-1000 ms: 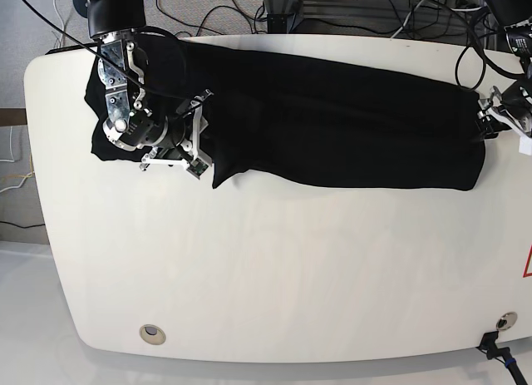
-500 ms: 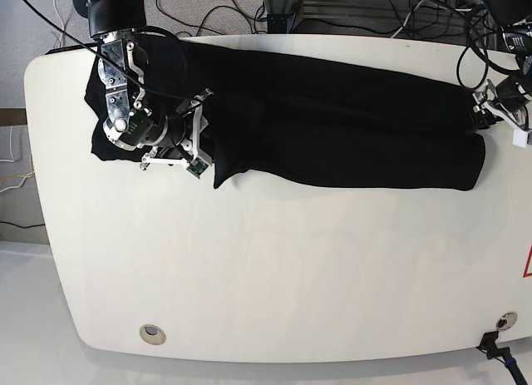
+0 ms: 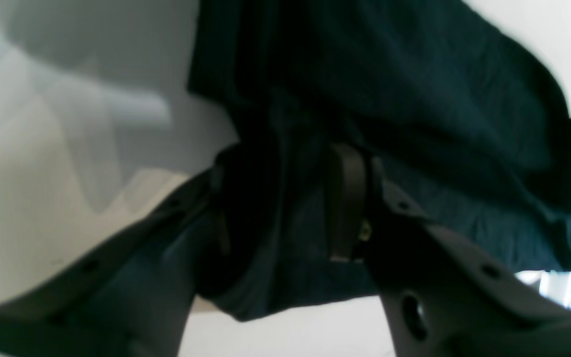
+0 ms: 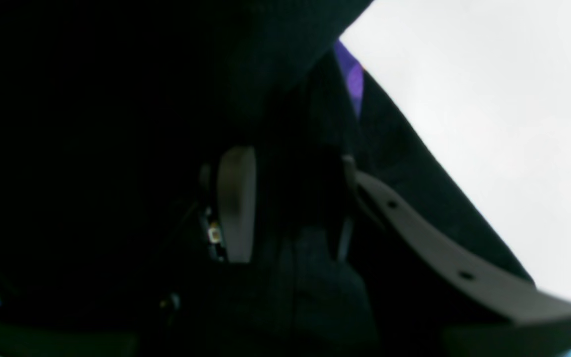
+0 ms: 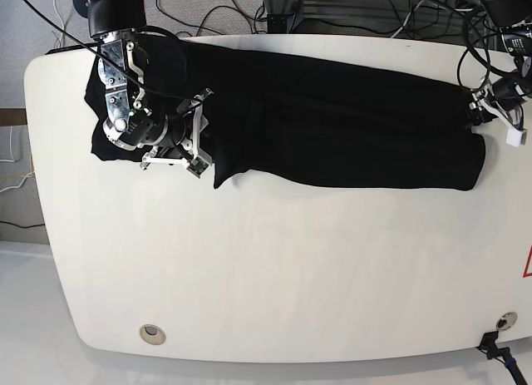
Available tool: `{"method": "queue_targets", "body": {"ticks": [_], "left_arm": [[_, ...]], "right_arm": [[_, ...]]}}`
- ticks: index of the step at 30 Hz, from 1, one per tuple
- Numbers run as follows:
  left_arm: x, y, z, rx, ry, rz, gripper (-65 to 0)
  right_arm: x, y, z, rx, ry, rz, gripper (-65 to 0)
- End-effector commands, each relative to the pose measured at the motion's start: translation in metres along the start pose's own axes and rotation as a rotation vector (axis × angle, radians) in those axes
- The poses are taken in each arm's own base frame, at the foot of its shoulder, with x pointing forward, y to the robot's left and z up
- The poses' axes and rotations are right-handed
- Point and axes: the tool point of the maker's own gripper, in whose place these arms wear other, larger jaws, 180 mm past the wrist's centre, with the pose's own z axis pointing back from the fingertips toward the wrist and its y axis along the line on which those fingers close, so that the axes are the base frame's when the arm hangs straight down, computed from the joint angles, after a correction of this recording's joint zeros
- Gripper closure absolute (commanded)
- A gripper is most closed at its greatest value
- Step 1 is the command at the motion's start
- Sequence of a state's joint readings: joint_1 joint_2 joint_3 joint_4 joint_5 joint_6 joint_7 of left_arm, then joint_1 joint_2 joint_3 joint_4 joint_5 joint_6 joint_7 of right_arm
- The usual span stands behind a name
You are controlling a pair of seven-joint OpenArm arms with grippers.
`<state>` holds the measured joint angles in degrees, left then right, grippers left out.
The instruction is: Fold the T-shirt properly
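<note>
T-shirt (image 5: 332, 123) lies in a long band across the table (image 5: 274, 277), right gripper (image 5: 198, 131) part open over its left end, left gripper (image 5: 480, 111) closing on the right end.

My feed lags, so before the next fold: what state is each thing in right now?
T-shirt: folded into a long band across the far side of the table, neither end held yet.
Left end effector: fingers on either side of the shirt's cloth, cloth between them.
Right end effector: part open at the shirt's cloth near the purple neck tag.
Table: white, shirt lying on it.
</note>
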<state>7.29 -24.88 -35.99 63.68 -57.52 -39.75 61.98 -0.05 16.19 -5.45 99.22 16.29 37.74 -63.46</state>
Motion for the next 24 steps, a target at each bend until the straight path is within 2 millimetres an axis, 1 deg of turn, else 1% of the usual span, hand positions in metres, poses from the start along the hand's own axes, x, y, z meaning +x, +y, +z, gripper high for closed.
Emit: {"method": "queue_targets", "body": {"ticks": [1,5,8,10,12,13,14,20,24], "left_arm": [[0.004,0.004,0.005,0.020,0.004,-0.023,-22.9],[0.006,0.001,0.001,0.000,-0.011,-0.009,-23.4],[0.008,-0.005,-0.001,-0.029,-0.015,-0.003,-22.6],[0.006,-0.008,-0.001,-0.047,-0.006,0.010,-20.0],[0.007,-0.010,-0.002,-0.058,0.004,0.014,-12.3],[0.008,-0.010,-0.003,-0.060,0.002,0.014,-3.3],[0.011,-0.010,-0.003,-0.061,-0.009,0.016,0.0],[0.026,-0.009,-0.002,-0.052,-0.067,0.009,0.0],[0.032,-0.004,0.000,-0.026,-0.082,-0.003,0.0]], "right_arm": [[0.012,-0.008,0.007,-0.018,-0.046,0.020,-22.4],[0.011,-0.008,0.007,-0.019,-0.044,0.020,-22.4],[0.010,-0.008,0.006,-0.017,-0.042,0.017,-22.4],[0.011,-0.009,0.007,-0.020,-0.045,0.023,-22.4],[0.010,-0.009,0.006,-0.018,-0.043,0.022,-22.5],[0.012,-0.009,0.007,-0.019,-0.048,0.021,-22.6],[0.011,-0.008,0.006,-0.018,-0.046,0.020,-22.7],[0.011,-0.009,0.007,-0.022,-0.046,0.022,-22.6],[0.011,-0.009,0.008,-0.022,-0.049,0.023,-22.6]]}}
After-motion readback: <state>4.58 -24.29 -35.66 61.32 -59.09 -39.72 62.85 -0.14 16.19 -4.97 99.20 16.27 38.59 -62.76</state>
